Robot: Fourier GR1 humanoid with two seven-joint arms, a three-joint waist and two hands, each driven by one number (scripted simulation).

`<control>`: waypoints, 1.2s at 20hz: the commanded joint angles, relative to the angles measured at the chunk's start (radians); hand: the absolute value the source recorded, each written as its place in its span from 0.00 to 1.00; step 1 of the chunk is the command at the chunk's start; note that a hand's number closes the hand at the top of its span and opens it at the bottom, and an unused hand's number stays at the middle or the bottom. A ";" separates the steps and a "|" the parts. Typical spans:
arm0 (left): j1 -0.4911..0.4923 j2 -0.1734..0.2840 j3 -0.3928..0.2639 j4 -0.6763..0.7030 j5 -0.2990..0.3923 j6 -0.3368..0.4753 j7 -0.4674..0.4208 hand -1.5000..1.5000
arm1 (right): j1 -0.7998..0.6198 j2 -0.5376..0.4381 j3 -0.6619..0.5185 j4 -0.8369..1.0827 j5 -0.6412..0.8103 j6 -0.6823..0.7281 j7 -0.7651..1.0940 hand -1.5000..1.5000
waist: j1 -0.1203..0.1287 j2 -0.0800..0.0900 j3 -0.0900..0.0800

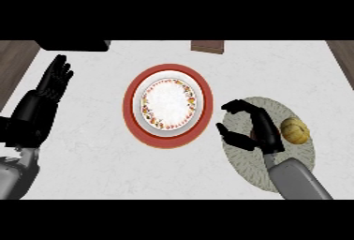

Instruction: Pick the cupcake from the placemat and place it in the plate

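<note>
The cupcake (294,130), yellow and round, sits on the right part of the oval grey-green placemat (304,154). My right hand (261,131) hovers over the placemat just left of the cupcake, with its back toward it. Its fingers arc loosely to the left and the thumb is spread wide; nothing is between them. The white plate (168,102), with a flowered ring and a red rim, lies at the counter's middle, left of the right hand, with nothing on it. My left hand (50,91) rests open at the far left, fingers up.
A dark box (72,45) stands at the back left edge and a brown block (209,47) at the back middle. The white counter (90,140) ends at wood-coloured strips on the left and the right.
</note>
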State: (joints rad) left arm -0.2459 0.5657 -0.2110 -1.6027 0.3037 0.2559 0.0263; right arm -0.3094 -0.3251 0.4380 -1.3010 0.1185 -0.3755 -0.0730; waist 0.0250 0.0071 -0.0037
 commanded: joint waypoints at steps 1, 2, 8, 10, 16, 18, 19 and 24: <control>-0.028 -0.006 0.015 0.022 0.023 -0.049 -0.012 0.50 | 0.047 0.219 0.029 0.076 0.035 -0.183 -0.130 0.00 | -0.015 0.000 0.005; -0.029 -0.024 0.003 0.028 0.018 -0.047 -0.009 0.50 | 0.064 0.218 -0.015 0.142 -0.005 -0.171 -0.263 0.00 | -0.015 0.002 0.006; -0.002 -0.038 0.049 -0.019 -0.010 -0.071 0.028 0.50 | 0.057 0.174 -0.055 -0.018 0.056 -0.184 -0.216 0.00 | -0.027 -0.010 0.004; 0.035 -0.045 0.056 -0.039 -0.024 -0.055 0.018 0.50 | 0.026 0.094 -0.062 -0.048 0.109 -0.157 -0.118 0.00 | -0.024 -0.010 0.003; -0.002 -0.040 0.054 0.023 -0.016 -0.074 0.011 0.50 | -0.060 -0.129 0.005 -0.149 0.272 0.029 0.375 0.00 | -0.048 -0.019 -0.003; -0.019 -0.030 0.060 0.016 -0.005 -0.086 0.027 0.50 | -0.097 -0.187 0.016 -0.121 0.296 0.128 0.494 0.00 | -0.042 -0.019 -0.004; -0.030 -0.010 0.094 0.032 0.008 -0.095 0.024 0.50 | -0.095 -0.207 0.044 -0.157 0.309 0.178 0.548 0.00 | -0.048 -0.021 -0.004; 0.003 -0.046 0.055 0.029 -0.027 -0.089 -0.015 0.50 | -0.173 -0.220 0.112 -0.223 0.260 0.456 0.846 0.00 | -0.035 -0.016 -0.003</control>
State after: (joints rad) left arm -0.2444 0.5327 -0.1485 -1.5876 0.2911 0.1692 0.0326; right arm -0.4326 -0.5244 0.4979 -1.4795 0.3866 -0.0951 0.5598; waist -0.0117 -0.0117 -0.0063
